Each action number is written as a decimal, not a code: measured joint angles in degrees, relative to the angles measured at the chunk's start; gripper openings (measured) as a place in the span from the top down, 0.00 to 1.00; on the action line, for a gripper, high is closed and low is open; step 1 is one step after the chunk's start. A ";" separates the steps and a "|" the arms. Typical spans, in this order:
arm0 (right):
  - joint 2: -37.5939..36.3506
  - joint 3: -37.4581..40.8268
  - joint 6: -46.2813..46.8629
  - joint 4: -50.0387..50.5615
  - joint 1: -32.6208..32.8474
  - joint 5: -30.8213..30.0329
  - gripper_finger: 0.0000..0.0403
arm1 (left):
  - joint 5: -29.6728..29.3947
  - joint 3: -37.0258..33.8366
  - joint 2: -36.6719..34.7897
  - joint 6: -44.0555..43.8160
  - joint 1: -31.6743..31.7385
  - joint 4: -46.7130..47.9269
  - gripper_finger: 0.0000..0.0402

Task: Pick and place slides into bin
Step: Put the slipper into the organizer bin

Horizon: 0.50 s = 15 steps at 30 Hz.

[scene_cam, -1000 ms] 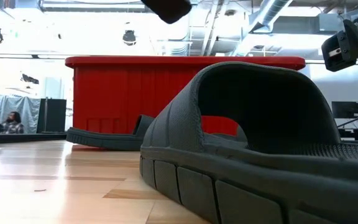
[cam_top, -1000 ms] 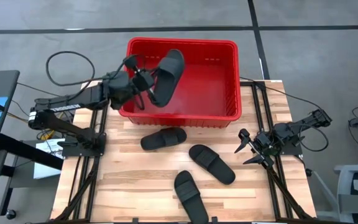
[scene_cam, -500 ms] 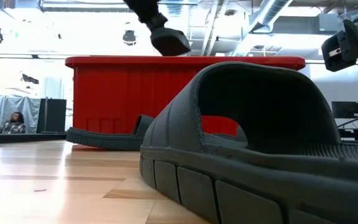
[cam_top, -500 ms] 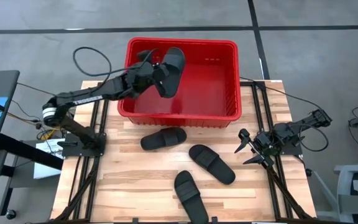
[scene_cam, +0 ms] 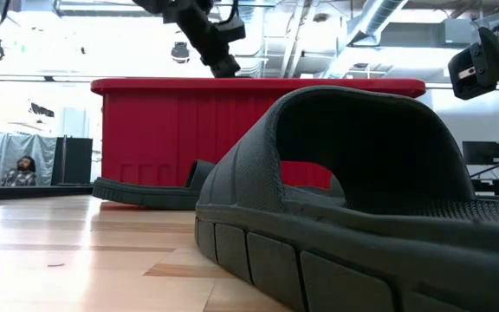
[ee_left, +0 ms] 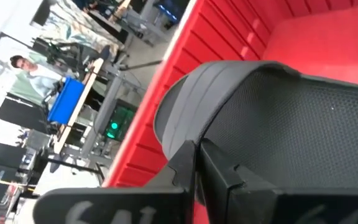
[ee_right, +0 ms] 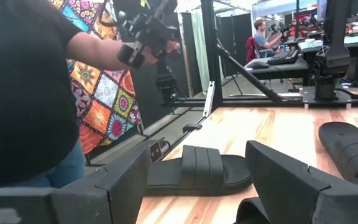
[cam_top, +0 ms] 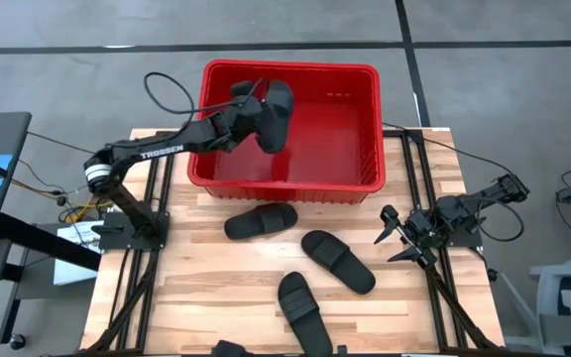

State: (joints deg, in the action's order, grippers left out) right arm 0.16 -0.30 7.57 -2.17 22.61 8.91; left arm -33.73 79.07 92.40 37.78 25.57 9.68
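Observation:
My left gripper (cam_top: 253, 114) reaches over the left wall of the red bin (cam_top: 350, 169) and is shut on a black slide (cam_top: 278, 111), which hangs inside the bin. In the low view the bin wall (scene_cam: 180, 130) hides that slide, and only the left arm (scene_cam: 206, 39) shows above the rim. Three more slides lie flat on their soles on the wooden table: one just in front of the bin (cam_top: 261, 220), one at the middle (cam_top: 338, 261), and one at the near edge (cam_top: 303, 310). My right gripper (cam_top: 393, 236) waits open at the table's right side. My left gripper pinches the slide between its two fingers (ee_left: 213, 163), at a smooth curved edge (ee_left: 188, 121) beside the dotted surface. Whether that edge is strap or sole rim, I cannot tell. The fingers come from the table's left, slanting slightly down. The slide hangs tilted, clear of the bin floor.
The bin stands at the table's far edge, its red floor (cam_top: 325, 149) bare to the right of the held slide. A person in a dark top (ee_right: 23, 99) stands beyond the table in the right wrist view. Bare wood lies at the near left (cam_top: 167, 288).
My left gripper has carried the slide from over the bin's left wall toward the table's right and down into the bin, still shut. In the low view the slide has sunk from above the rim to behind the bin wall.

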 joint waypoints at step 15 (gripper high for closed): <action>-0.02 0.00 0.00 0.00 0.00 0.00 0.35 | 0.58 0.00 6.45 -2.47 2.50 3.35 1.00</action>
State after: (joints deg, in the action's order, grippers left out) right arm 0.14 -0.30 7.57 -2.17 22.61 8.90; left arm -33.15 79.07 98.85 35.31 28.08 13.03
